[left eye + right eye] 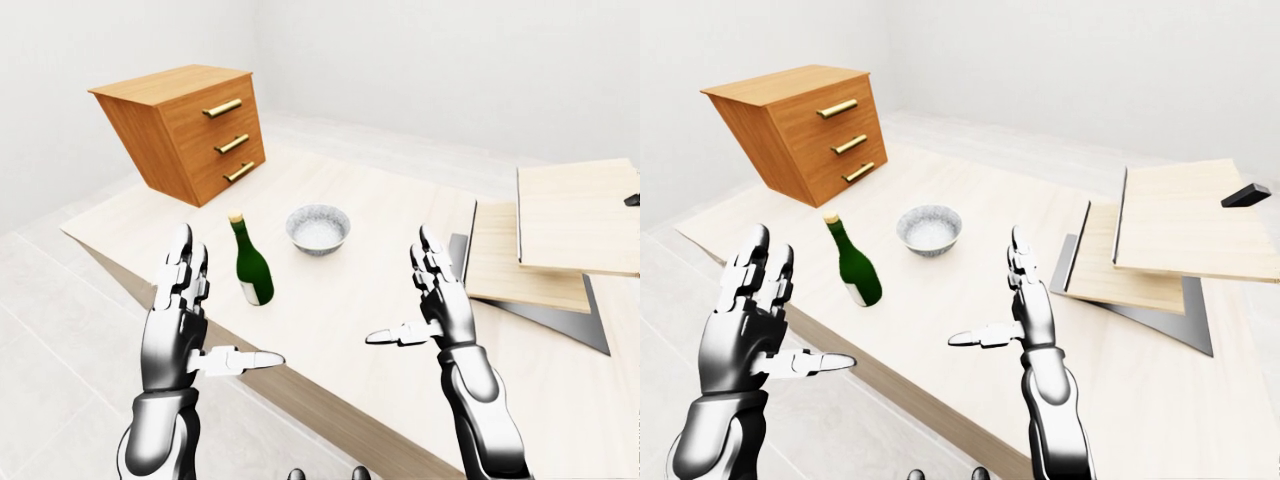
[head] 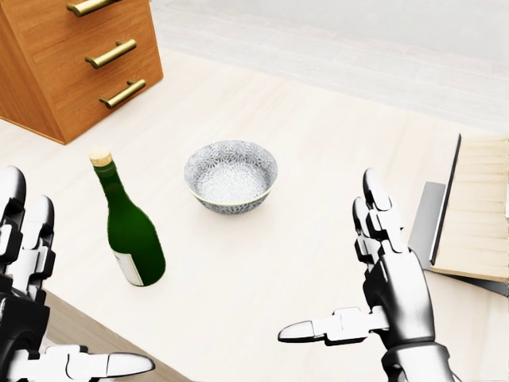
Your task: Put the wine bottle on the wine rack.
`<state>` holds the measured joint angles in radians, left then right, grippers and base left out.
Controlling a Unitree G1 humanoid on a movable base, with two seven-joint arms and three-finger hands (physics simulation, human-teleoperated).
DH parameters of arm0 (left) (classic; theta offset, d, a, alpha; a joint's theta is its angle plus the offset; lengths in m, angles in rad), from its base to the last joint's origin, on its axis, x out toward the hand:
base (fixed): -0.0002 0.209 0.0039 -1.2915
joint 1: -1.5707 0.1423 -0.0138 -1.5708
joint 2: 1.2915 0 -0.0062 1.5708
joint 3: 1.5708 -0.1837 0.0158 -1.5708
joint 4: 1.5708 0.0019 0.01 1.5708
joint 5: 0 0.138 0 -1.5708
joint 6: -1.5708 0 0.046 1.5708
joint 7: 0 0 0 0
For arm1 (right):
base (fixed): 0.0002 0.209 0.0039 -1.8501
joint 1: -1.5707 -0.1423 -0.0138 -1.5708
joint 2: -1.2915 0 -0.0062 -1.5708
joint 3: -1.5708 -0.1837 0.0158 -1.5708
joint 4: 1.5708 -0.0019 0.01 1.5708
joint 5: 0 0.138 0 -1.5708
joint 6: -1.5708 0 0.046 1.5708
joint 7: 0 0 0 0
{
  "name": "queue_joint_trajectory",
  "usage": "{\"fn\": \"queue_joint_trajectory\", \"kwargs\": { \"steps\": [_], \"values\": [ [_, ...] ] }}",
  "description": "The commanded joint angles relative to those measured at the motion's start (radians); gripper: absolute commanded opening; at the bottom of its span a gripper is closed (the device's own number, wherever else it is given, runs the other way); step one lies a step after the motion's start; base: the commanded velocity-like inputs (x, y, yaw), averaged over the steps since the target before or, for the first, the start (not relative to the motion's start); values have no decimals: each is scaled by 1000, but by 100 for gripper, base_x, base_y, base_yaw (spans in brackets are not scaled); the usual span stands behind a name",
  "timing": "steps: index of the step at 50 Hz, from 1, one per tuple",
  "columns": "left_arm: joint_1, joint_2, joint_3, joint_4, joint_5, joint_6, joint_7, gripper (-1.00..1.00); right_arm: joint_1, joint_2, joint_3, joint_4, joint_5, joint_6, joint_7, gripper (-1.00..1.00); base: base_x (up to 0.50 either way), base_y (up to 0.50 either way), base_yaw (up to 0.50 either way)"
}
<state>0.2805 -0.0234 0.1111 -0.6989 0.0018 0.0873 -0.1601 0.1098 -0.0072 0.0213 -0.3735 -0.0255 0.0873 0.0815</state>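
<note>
The wine bottle point(image 2: 130, 231) stands upright on the pale table point(image 2: 318, 159), left of centre in the head view, green with a cork top and a white label low on its side. Just to its upper right sits a patterned bowl point(image 2: 231, 175), apart from it. A wooden drawer chest point(image 1: 190, 130) fills the upper left. The wine rack point(image 1: 560, 235) (stepped wooden shelves on a grey base) lies at the right edge. The left hand point(image 1: 180, 310) and right hand point(image 1: 440, 300) hover at the bottom with fingers spread, holding nothing.
</note>
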Motion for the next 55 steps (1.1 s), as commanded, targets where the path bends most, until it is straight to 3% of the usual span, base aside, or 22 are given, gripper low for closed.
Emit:
{"fn": "queue_joint_trajectory", "kwargs": {
  "steps": [1, 10, 27, 55],
  "values": [
    [4, 1, -1, 0, -1, 0, -2, 100, -7, 0, 4, 14, -7, 0, -4, 100, 43, 25, 0],
    [5, 1, 9, -4, -7, 0, -5, 100, -35, 9, 19, 20, -17, 0, -20, 100, 10, 5, 0],
    [-21, -2, 132, -68, -74, 0, -33, 100, -274, 60, 98, 238, -72, 0, -55, 100, 0, 0, 0],
    [-32, -22, 294, -133, -148, 0, -94, 100, -564, 131, 48, 529, -38, 0, -149, 100, 0, 0, 0]
  ]
}}
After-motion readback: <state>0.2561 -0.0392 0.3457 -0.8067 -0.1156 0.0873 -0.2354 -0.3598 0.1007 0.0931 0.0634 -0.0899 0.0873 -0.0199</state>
